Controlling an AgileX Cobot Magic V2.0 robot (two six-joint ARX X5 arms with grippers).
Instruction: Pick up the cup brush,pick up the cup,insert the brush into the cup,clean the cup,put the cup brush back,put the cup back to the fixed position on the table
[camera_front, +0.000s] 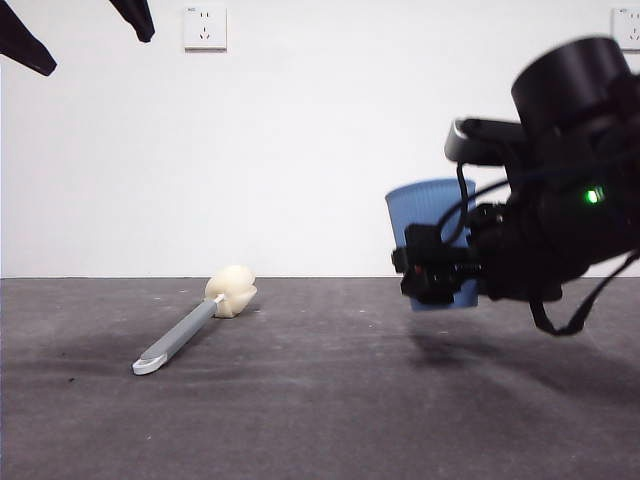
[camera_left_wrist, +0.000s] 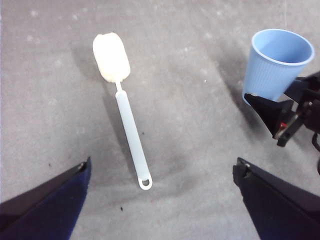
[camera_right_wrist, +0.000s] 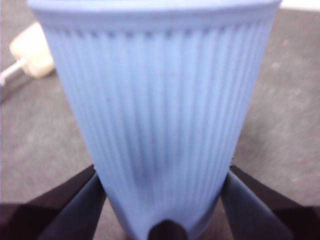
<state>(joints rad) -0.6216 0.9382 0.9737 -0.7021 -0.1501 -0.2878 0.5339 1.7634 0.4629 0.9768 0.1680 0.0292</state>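
Cup (camera_front: 428, 215) clamped in right gripper (camera_front: 440, 275) | brush (camera_left_wrist: 125, 115) below left gripper (camera_left_wrist: 160, 175)

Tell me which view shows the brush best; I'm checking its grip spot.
The left wrist view: the grey-handled, cream sponge-headed cup brush lies whole on the table, seen from above. The front view foreshortens it; the right wrist view shows only its head.

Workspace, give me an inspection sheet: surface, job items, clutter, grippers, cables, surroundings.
Surface: table, dark grey, faint scuffs.
Brush: brush lies flat on the table, sponge head away from the front camera, ungripped.
Cup: cup upright, lifted off the table, mouth up.
Clutter: nothing seen.
Right gripper: right gripper shut on the cup's lower part.
Left gripper: left gripper open, above the brush, holding nothing.
Cables: black cables loop along the right arm.
Surroundings: white wall, socket.
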